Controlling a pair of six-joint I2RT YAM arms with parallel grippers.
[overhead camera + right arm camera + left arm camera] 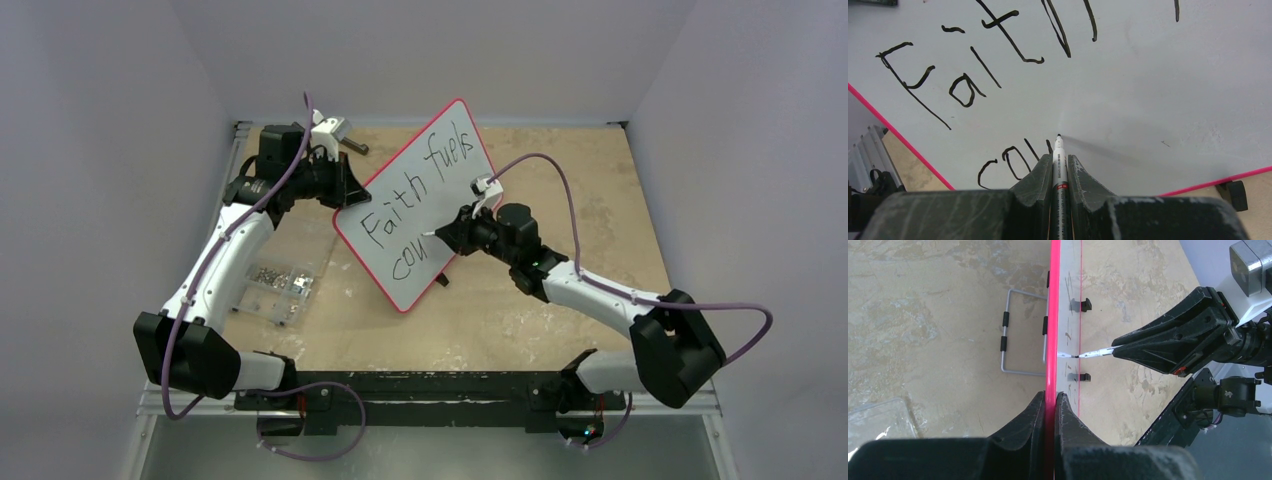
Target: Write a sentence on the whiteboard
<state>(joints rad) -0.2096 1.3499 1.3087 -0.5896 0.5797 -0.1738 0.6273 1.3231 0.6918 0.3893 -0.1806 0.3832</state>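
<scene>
Top view, left gripper (1053, 400) clamping whiteboard (425, 215), right gripper (440, 236) pinching marker (1058, 150); plastic tray (280, 285) nearby

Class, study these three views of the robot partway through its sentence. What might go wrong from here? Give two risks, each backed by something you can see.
1. The left hand pinches the whiteboard only by its thin red rim, so pressure from the marker might twist the board or make it slip.
2. The right hand sits right beside the "cou" lettering and might smear it.
</scene>
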